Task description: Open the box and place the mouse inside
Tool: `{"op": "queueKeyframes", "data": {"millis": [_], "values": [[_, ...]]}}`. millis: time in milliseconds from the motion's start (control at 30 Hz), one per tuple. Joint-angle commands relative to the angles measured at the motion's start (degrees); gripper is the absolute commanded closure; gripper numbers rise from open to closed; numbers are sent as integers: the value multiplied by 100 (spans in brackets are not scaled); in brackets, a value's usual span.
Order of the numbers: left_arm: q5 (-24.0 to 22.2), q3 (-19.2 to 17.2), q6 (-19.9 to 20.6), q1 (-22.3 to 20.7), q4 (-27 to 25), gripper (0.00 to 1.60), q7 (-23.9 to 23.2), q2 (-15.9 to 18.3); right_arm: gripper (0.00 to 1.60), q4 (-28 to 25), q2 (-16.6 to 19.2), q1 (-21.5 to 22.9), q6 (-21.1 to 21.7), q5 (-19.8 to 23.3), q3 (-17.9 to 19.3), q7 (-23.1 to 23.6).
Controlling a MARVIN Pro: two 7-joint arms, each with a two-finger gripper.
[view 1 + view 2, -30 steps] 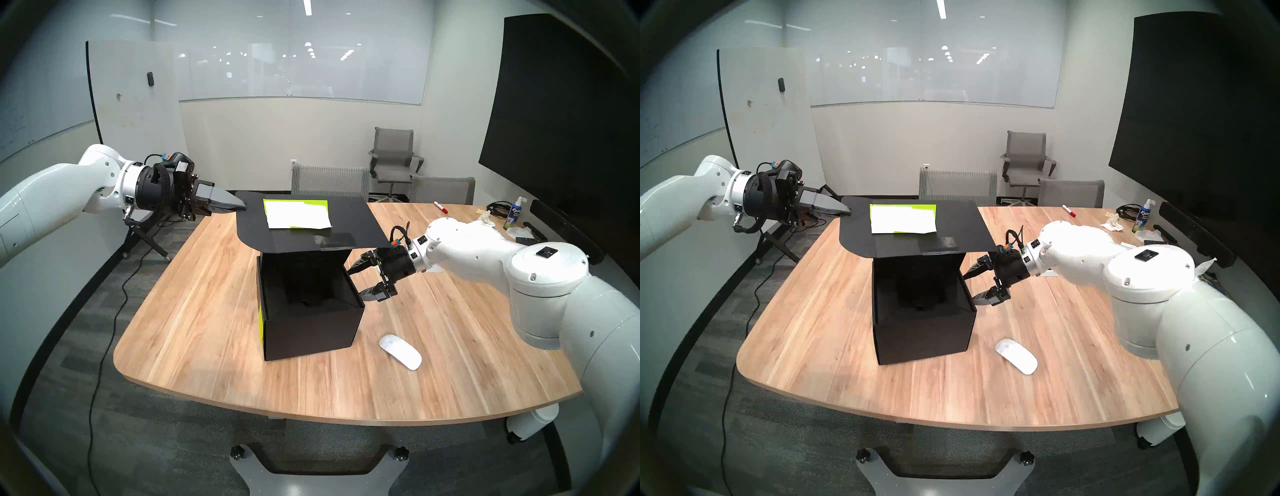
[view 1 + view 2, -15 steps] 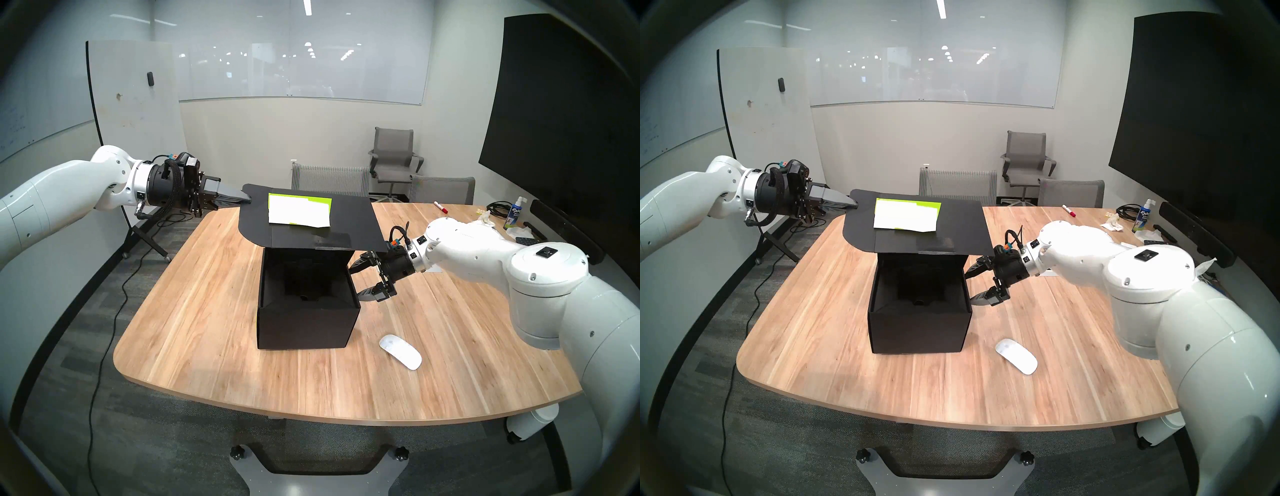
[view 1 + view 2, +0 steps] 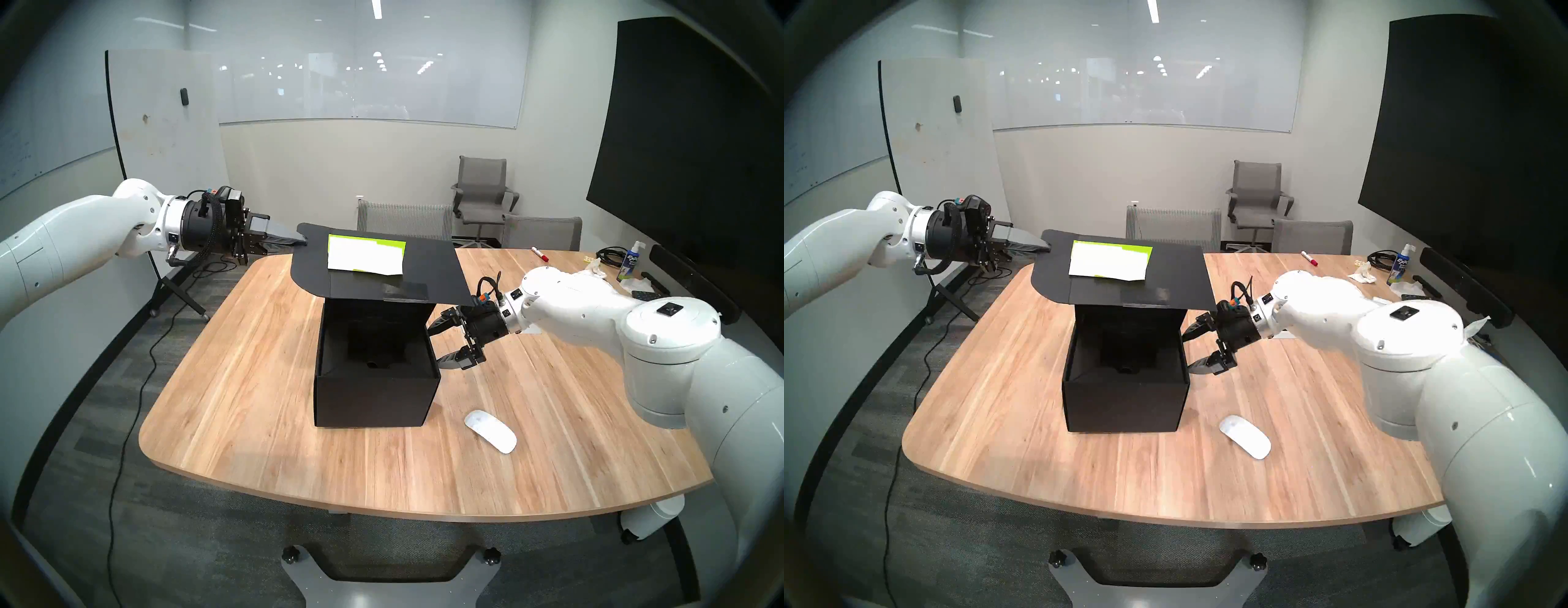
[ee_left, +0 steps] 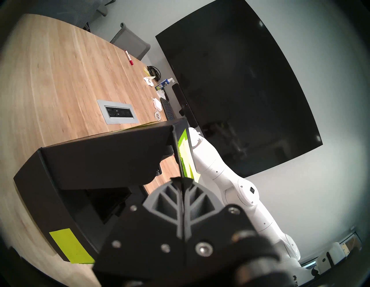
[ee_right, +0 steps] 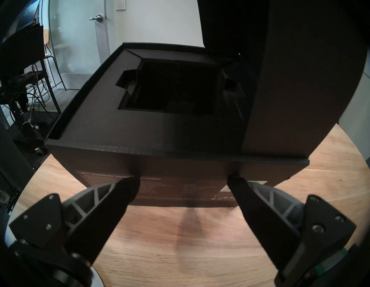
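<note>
The black box [image 3: 375, 397] stands mid-table with its lid [image 3: 373, 293] raised flat above the opening; the lid carries yellow-green notes and a white label [image 3: 365, 258]. My left gripper [image 3: 302, 242] is shut on the lid's far-left edge and holds it up; the wrist view shows the lid edge pinched between the fingers [image 4: 181, 181]. My right gripper [image 3: 433, 344] is open, its fingertips [image 5: 130, 182] against the box's right wall. The black recessed insert [image 5: 176, 90] is empty. The white mouse [image 3: 490, 431] lies on the table right of the box, nearer to me.
The wooden table [image 3: 263, 416] has a metal power outlet plate [image 4: 118, 112] behind the box. A red marker [image 3: 539, 254], spray bottle [image 3: 630, 260], tissues and cables sit at the far right. Chairs [image 3: 481, 195] stand behind the table.
The left gripper moved right with the lid. The box turned on the table so its front now faces me squarely. The right arm and mouse stayed put.
</note>
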Motion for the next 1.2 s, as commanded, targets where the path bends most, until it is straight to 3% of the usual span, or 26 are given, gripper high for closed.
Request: {"op": "queueKeyframes", "data": {"millis": [0, 800, 1167], "values": [[-260, -29, -10, -271, 119, 160, -120, -120, 0, 2, -8, 135, 13, 47, 45, 545], [-658, 379, -10, -409, 1142, 160, 23, -638, 0, -13, 0, 133, 11, 31, 65, 539], [-782, 601, -10, -398, 1735, 160, 119, -1061, 0, -17, 2, 130, 10, 25, 77, 533]]}}
